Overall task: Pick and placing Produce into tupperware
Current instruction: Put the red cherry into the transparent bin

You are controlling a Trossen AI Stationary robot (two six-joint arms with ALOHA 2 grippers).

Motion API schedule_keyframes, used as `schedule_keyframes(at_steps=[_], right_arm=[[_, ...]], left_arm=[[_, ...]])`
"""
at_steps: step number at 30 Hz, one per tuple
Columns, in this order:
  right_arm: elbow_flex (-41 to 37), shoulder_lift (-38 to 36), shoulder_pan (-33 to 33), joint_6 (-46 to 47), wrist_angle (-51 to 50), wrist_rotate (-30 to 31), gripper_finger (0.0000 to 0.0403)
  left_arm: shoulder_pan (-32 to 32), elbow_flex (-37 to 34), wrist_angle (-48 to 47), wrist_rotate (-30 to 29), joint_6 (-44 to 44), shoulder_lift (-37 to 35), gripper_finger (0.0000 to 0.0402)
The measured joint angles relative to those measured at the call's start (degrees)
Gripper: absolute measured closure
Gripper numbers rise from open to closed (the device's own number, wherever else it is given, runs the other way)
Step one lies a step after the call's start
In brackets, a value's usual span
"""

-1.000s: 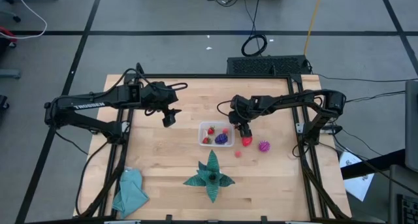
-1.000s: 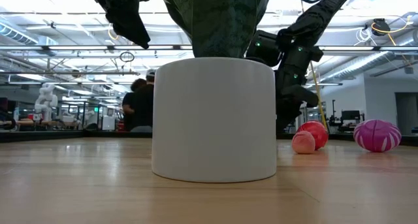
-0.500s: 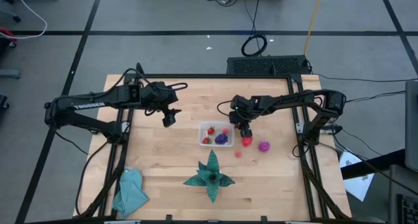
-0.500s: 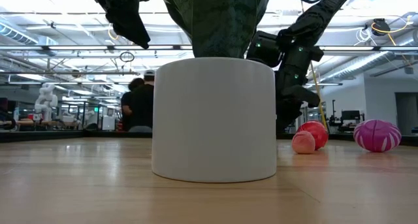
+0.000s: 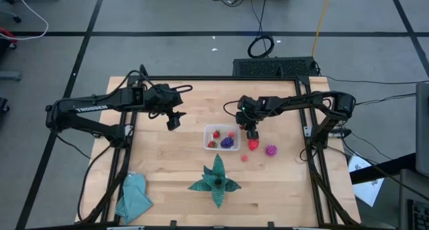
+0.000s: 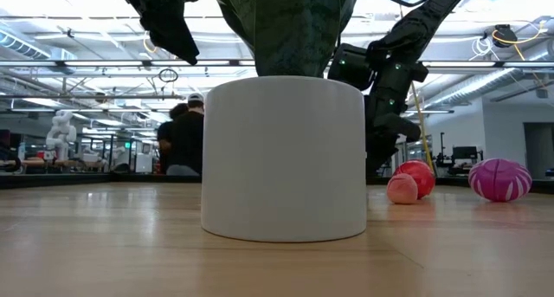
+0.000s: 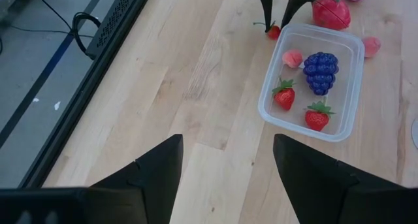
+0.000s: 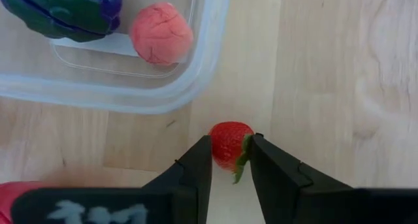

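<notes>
The right gripper (image 8: 230, 160) is still closing around a small strawberry (image 8: 230, 144) sitting on the table right beside the tupperware (image 8: 208, 54), so it looks nearly ready to lift. The left gripper (image 7: 225, 164) hangs open, well off to the side.

The tupperware (image 5: 221, 138) sits mid-tabletop (image 5: 174, 166), fruit inside; a strawberry (image 8: 230, 145) lies just outside its wall, a leafy plant (image 5: 216, 180) before it.
</notes>
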Motion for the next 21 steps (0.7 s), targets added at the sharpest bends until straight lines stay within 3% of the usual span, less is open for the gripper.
schedule_keyframes(at_steps=[21], right_arm=[[0.02, -0.04, -0.23, 0.02, -0.54, 5.95, 0.0331]], left_arm=[[0.01, 0.0, -0.02, 0.02, 0.0, 0.0, 0.0158]])
